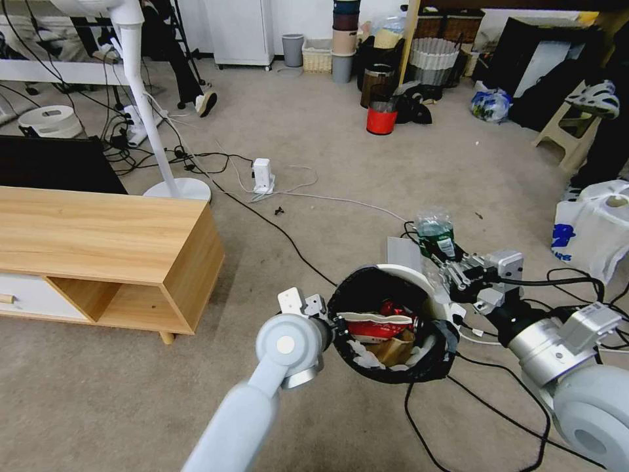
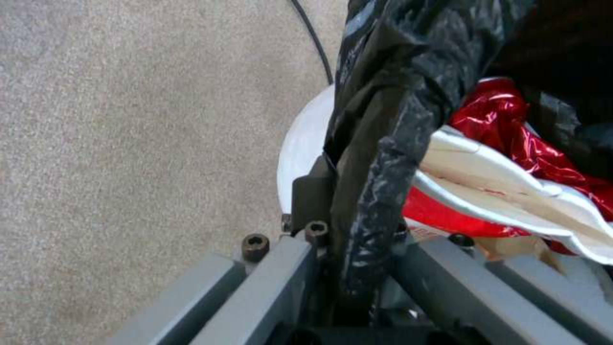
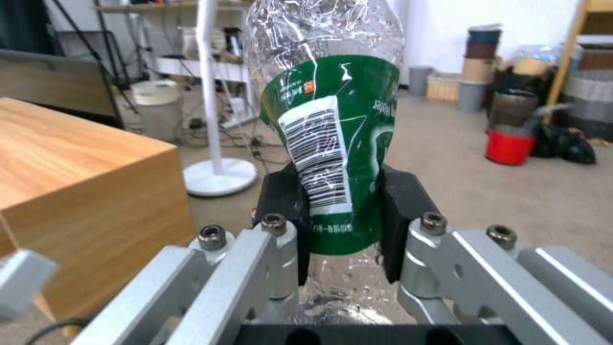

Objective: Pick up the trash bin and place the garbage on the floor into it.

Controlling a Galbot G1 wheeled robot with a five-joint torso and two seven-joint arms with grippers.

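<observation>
In the head view, the trash bin (image 1: 393, 324) is held off the carpet by the left tool (image 1: 333, 322), which is clamped on its left rim; a red-white snack wrapper (image 1: 378, 321), brown paper (image 1: 395, 349) and white tissue (image 1: 362, 351) are already lodged inside. Just beyond the far rim, a green-labelled plastic bottle (image 1: 435, 237) is gripped by the right tool (image 1: 451, 270). In the left wrist view, the left tool (image 2: 348, 239) is seen closed over the black liner bag (image 2: 383, 143) and the white bin wall (image 2: 305, 143). In the right wrist view, the bottle (image 3: 329, 143) is pinched at its label between the pads (image 3: 281, 206) of the right tool (image 3: 338, 211) (the plastic is dented). Most of the job is judged done: the bottle has yet to be dropped in, and no further litter is seen on the floor nearby.
</observation>
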